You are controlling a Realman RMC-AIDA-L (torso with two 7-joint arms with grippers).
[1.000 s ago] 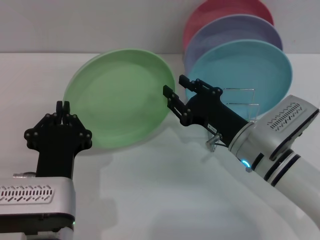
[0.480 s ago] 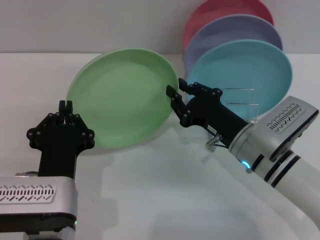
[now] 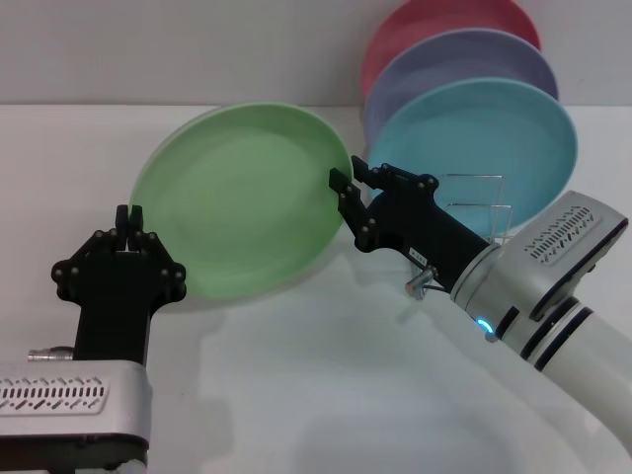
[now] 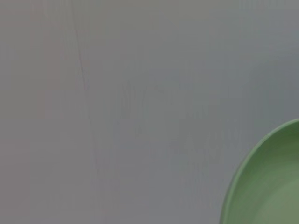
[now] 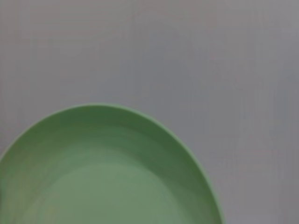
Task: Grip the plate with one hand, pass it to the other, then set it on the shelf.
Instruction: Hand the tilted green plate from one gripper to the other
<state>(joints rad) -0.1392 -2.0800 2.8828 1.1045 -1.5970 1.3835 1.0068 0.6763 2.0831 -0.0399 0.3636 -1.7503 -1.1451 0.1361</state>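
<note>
Nearest me, my left tool [image 3: 127, 215] is still at the plate, fingers closed on its left rim. My right tool [image 3: 348, 180] has just clamped on its rim, holding it tilted above the bench [image 3: 326, 375], beside the shelf [image 3: 472, 205].

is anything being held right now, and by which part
The green plate is held up on edge by its right rim in the right end effector. The left end effector, fingers together, sits at its lower left rim, gripping it.
</note>
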